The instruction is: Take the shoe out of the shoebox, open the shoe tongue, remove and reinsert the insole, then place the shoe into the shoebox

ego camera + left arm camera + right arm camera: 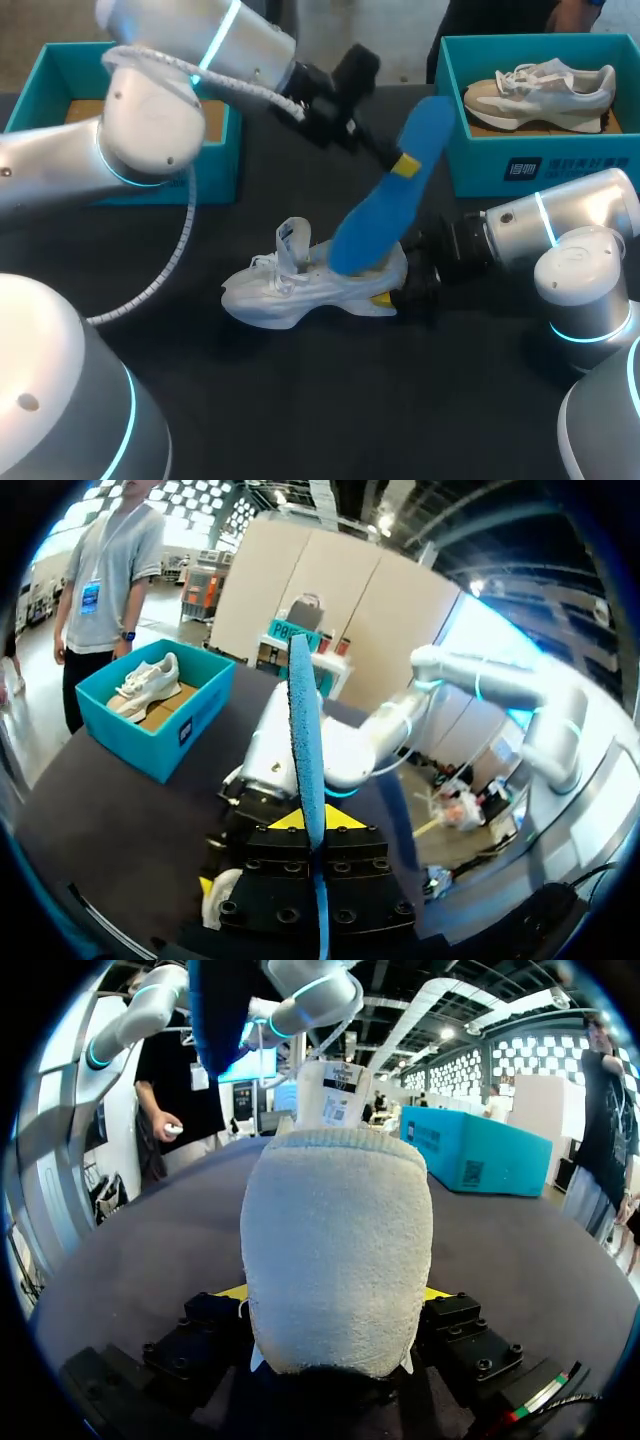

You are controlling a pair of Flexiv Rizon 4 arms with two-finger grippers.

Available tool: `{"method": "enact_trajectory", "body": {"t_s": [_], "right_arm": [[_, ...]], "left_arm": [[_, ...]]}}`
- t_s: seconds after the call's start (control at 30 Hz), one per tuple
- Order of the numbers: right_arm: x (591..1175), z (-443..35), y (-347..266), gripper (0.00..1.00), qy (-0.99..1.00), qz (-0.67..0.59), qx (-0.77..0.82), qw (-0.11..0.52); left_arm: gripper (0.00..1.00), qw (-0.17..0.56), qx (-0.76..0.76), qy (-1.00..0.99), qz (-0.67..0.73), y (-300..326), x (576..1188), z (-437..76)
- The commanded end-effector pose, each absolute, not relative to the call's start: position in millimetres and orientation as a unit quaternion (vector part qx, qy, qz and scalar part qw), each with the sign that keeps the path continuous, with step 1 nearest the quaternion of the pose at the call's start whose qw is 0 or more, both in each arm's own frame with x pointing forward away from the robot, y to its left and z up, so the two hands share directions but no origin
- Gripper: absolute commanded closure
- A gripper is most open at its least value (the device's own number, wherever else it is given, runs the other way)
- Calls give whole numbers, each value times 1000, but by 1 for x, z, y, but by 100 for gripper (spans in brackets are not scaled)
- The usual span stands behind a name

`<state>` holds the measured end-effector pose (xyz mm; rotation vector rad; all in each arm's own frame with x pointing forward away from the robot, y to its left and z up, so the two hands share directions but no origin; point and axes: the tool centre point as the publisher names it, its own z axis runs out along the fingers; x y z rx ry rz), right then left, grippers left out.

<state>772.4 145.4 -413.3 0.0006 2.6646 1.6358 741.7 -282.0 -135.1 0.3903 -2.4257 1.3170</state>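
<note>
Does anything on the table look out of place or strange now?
The blue insole stands out: it slants in the air above the white shoe, no part of it inside, its upper part pinched by the left gripper.

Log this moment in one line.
left gripper: shut on insole | insole: tilted up, lower end in the air above shoe | right gripper: shut on shoe heel | shoe: on table

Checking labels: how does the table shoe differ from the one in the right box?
The table shoe is all white; the boxed shoe is beige-grey. The table shoe has a blue insole held above it; the boxed shoe shows none. Both are laced sneakers.
</note>
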Motion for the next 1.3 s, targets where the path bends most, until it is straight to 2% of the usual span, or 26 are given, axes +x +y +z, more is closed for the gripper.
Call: {"method": "enact_trajectory", "body": {"t_s": [0.03,0.27,0.5,1.0,1.1,1.3], "right_arm": [[772,-413,146,100,853,522,0,8],[772,-413,146,100,853,522,0,8],[772,-413,146,100,853,522,0,8],[772,-413,146,100,853,522,0,8],[772,-413,146,100,853,522,0,8],[772,-413,146,100,853,522,0,8]], "left_arm": [[100,263,193,-791,518,-264,740,-118],[100,336,240,-737,534,-261,733,-94],[100,378,262,-701,545,-253,725,-73],[100,377,256,-701,548,-252,725,-70],[100,419,250,-676,552,-248,717,-57],[100,434,244,-684,533,-239,702,-38]]}}
